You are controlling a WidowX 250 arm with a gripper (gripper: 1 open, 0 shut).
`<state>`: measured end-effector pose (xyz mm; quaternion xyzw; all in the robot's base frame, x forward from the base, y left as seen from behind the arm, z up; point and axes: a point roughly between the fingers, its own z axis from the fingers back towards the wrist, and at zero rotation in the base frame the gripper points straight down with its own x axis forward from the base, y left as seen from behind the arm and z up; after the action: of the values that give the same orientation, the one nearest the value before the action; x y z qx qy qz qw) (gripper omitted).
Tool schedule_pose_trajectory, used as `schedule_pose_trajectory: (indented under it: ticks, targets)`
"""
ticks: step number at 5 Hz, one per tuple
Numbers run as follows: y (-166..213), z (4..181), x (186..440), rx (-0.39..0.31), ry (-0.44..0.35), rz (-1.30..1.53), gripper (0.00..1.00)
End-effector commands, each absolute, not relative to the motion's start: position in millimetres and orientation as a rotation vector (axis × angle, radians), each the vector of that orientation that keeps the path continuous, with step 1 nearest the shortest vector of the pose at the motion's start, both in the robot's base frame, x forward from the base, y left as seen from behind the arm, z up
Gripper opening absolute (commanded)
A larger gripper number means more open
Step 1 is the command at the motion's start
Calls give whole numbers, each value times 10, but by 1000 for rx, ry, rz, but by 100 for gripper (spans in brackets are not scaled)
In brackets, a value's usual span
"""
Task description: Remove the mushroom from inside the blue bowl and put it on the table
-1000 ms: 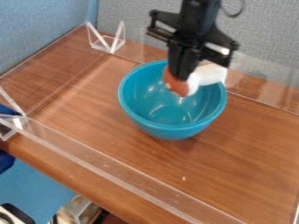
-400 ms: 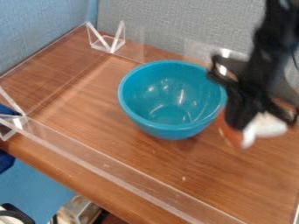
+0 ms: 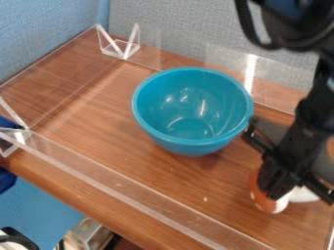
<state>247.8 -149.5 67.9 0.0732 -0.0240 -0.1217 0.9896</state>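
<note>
- Turquoise and glossy, the blue bowl (image 3: 192, 111) sits upright near the middle of the bench (image 3: 92, 103), with nothing visible inside it.
- Reddish-brown wood grain covers the bench top, and low clear acrylic walls (image 3: 117, 181) run along its edges.
- Black and blurred, the arm comes down from the upper right of the view, with the tool (image 3: 272, 195) pointing straight down to the right of the bowl, close to the front right part of the bench.
- At the lower end of the tool sits the mushroom (image 3: 271, 201): a bit of reddish-orange cap and a patch of white show just under and beside the dark fingers.
- Its jaws are drawn together, clamped on the mushroom.
- The mushroom is outside the bowl, low over the wood just beside the bowl's right side; whether it touches the surface cannot be told, since that area is smeared.
- Bowl and tool meet in the view, at the bowl's right rim.
- Two small clear triangular brackets (image 3: 117, 42) stand at the far left corner of the acrylic edging, well apart from the bowl.
</note>
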Motion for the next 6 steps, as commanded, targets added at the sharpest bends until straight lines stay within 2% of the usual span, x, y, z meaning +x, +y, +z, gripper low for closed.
schedule_pose_trajectory:
  ticks: [1, 3, 6]
  targets:
    - [-1480, 637, 2441, 135, -79, -239, 0]
    - [-1380, 409, 2408, 148, -77, -220, 0]
    - [-1231, 216, 2452, 179, -80, -195, 0]
